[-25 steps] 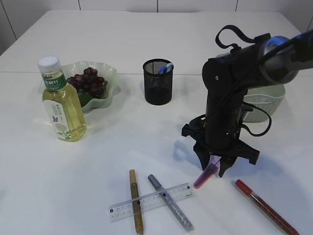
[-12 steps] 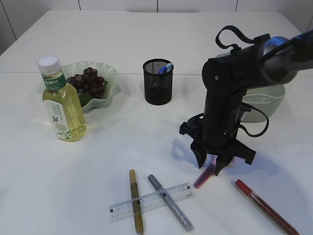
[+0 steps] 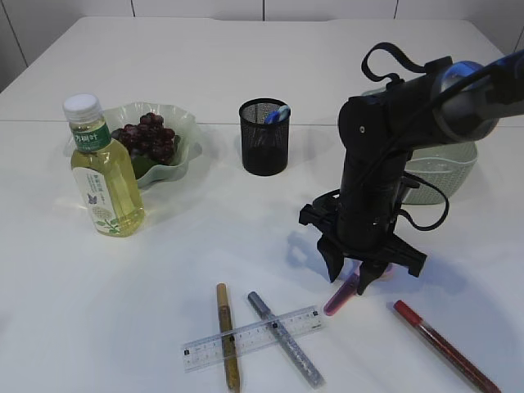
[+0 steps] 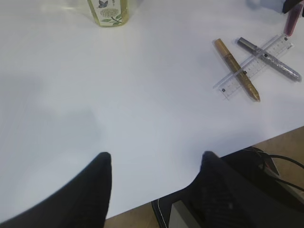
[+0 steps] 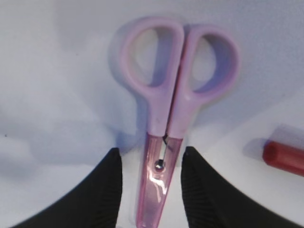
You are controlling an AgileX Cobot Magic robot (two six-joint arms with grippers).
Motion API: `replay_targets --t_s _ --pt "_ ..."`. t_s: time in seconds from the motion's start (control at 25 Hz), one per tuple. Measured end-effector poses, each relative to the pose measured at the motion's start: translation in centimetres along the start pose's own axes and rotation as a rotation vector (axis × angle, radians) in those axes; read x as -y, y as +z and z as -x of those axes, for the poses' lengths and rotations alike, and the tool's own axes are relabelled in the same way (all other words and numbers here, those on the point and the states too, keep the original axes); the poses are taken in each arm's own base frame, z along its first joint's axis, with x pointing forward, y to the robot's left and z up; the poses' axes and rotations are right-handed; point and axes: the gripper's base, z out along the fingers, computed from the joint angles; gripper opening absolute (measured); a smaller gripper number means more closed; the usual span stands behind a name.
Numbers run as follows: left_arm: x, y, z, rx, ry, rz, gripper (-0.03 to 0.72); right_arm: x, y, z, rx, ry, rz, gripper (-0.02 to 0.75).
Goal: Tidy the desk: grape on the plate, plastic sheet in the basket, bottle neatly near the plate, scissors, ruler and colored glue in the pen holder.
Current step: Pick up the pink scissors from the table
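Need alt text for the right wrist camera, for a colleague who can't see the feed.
Pink scissors lie closed on the white table, handles away from the camera, their sheathed blade between the two dark fingers of the right claw, which stand apart either side of it. A red glue pen's end shows at right.

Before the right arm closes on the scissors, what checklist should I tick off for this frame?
1. Scissors between the right pincer fingers: ok, the sheathed blade sits between them.
2. Fingers clear of the scissors: ok, small gaps show on both sides.
3. Red glue pen clear of the grip: ok, off to one side.
4. Pen holder upright with room: ok, one item inside.
5. Left pincer out of the way: ok, open over bare table.
6. Pincer height above table: ok, down at table level.
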Motion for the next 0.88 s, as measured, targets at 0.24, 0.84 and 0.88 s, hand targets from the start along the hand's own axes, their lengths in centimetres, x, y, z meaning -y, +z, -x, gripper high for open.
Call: replay_targets --t_s 0.24,0.84,0.88 --pt "-0.04 0.00 0.00 0.000 0.002 0.005 0.433 0.03 0.00 -0.02 -0.002 0.000 -0.003 0.331" --pt "-0.08 0.00 -0.01 -0.001 0.003 0.009 0.433 0.23 0.58 -0.11 -0.025 -0.005 -0.042 0.329" --pt "-0.08 0.00 -0.01 -0.001 0.003 0.009 0.433 0.23 0.58 -0.11 -0.025 -0.005 -0.042 0.322"
